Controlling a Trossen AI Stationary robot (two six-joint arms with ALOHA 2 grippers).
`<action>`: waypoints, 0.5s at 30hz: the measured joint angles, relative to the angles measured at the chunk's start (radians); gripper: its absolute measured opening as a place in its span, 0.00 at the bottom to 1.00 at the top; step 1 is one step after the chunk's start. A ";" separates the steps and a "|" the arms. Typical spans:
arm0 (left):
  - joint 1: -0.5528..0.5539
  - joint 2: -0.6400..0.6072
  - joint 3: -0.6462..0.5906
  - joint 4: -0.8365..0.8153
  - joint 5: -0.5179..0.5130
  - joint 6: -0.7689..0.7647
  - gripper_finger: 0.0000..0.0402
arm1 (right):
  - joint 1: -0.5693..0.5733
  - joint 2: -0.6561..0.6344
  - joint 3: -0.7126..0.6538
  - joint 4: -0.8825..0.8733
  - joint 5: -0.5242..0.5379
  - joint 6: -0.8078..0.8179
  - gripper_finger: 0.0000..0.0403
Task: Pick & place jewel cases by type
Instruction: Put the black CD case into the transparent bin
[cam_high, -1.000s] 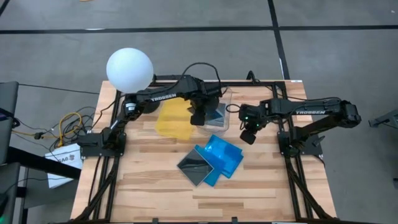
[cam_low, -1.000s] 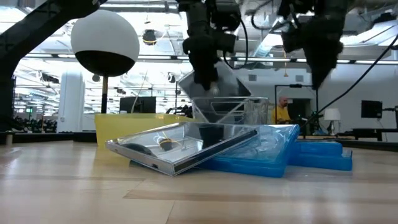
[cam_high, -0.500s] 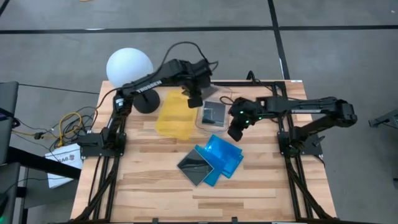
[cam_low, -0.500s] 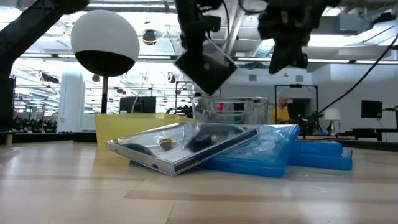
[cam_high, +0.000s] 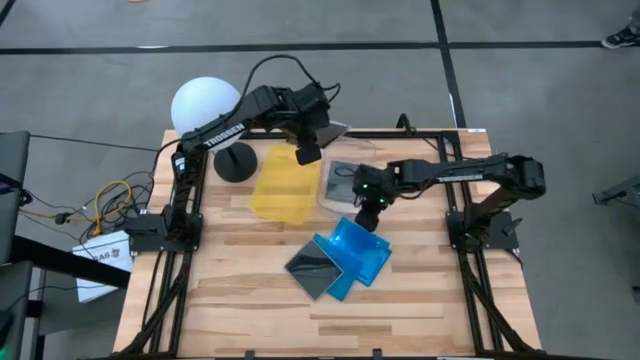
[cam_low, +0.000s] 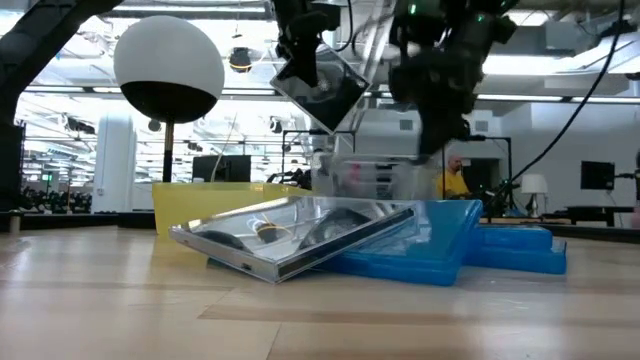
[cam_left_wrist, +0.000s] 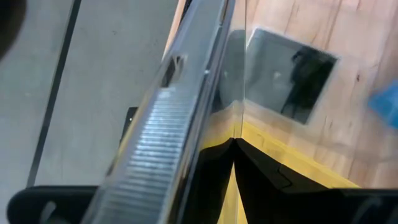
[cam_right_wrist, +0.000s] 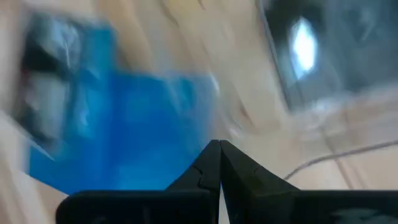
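I hold the left tool (cam_high: 310, 150) high over the far edge of the bench (cam_high: 240, 310), clamped on a clear case (cam_low: 322, 88) that hangs tilted, one corner down, above the yellow tray (cam_high: 283, 187). The wrist view confirms the grip: the ribbed spine of the case runs diagonally between my dark fingers (cam_left_wrist: 273, 180), with the yellow tray directly beneath. The clear plastic container (cam_high: 343, 183), which already shows a dark case lying flat inside, sits just beside the tray on its right-arm side. The right tool (cam_high: 366, 218) has its fingers pressed together and holds nothing; it hovers at the near edge of the container, just above the blue cases (cam_high: 358, 250). The relation that governs the next move, in my judgement, is this: the blue stack lies directly below and slightly toward the near side of the right tool, so the right arm is the nearer arm for it, and the tool must spread before it can take an edge. The blue cases lie fanned and overlapping, with a grey case (cam_high: 315, 268) resting tilted on their left-arm corner, one edge on the wood. The bench is bare pale wooden slats, level and dry. A white globe lamp (cam_high: 206, 108) stands at the far left-arm corner, partly overlapped by the left arm in the high view. Beyond the bench the low view shows an open, brightly lit hall with a person (cam_low: 455, 176) far off.
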 joint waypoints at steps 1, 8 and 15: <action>-0.001 0.000 0.000 0.001 0.000 0.000 0.21 | 0.000 0.015 0.007 -0.055 0.003 -0.020 0.00; -0.002 0.000 0.000 0.002 -0.001 0.000 0.21 | -0.010 0.042 0.063 -0.284 0.088 -0.151 0.00; -0.006 0.000 0.000 0.007 0.016 -0.005 0.21 | -0.063 0.005 0.088 -0.400 0.145 -0.213 0.00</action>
